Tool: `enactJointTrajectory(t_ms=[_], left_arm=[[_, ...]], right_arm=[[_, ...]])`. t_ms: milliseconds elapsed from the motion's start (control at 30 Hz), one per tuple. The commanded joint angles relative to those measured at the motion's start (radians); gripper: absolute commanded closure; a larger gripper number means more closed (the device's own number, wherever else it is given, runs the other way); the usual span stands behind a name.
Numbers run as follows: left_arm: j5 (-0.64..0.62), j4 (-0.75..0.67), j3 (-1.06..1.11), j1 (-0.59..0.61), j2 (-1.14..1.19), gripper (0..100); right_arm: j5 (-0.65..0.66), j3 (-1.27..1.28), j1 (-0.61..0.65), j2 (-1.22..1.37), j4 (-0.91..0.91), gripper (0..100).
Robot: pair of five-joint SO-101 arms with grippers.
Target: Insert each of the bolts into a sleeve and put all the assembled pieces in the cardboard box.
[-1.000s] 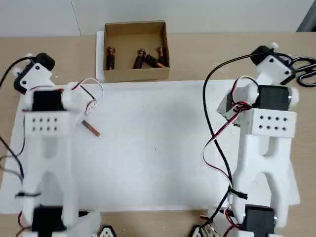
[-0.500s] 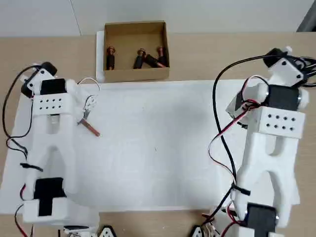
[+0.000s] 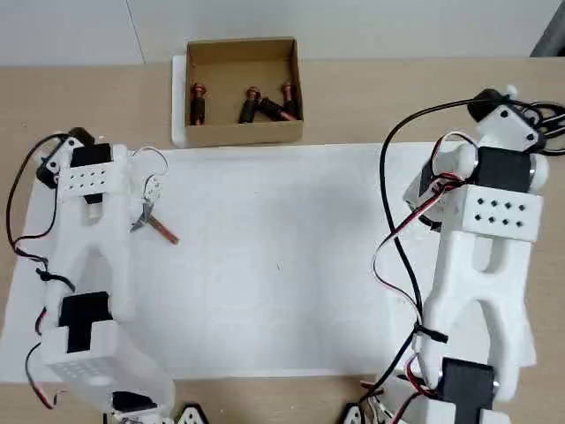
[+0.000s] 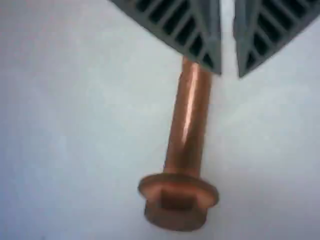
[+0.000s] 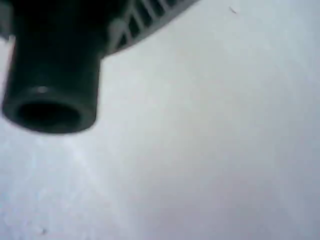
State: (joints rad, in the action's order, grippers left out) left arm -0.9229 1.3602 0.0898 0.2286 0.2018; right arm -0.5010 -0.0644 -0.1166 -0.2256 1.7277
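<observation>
A copper bolt lies on the white mat at the left; in the left wrist view the bolt shows its flanged head nearest the camera. My left gripper stands right at the bolt's threaded end. Its fingers are together with a thin slit between them, and the shaft runs under one fingertip, not between the two. My right gripper is shut on a black sleeve, hollow end showing, above the mat at the right. The cardboard box at the back holds assembled pieces.
The white mat covers most of the table between the arms. Scissors lie at the right edge. Loose red and black cables hang beside the right arm.
The left arm has swung back and to the left, bringing its gripper down to the bolt's end. The right arm shifted a little to the right. The bolt has stayed where it was.
</observation>
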Motion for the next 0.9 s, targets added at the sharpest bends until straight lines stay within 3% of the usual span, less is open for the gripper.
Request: enactJointTrajectory(t_ms=[0,333,533,867], left_arm=[[0.023,-0.049,-0.010,-0.018,-0.014,99],[0.041,-0.106,-0.007,-0.034,-0.006,98],[0.041,-0.103,-0.010,-0.034,-0.006,88],[0.040,-0.106,-0.007,-0.032,0.006,88]], right_arm=[[0.008,-0.006,-0.007,-0.005,0.010,99.5],[0.008,-0.006,-0.007,-0.005,0.010,99.5],[0.008,-0.006,-0.007,-0.005,0.010,99.5],[0.008,-0.006,-0.007,-0.005,0.010,99.5]])
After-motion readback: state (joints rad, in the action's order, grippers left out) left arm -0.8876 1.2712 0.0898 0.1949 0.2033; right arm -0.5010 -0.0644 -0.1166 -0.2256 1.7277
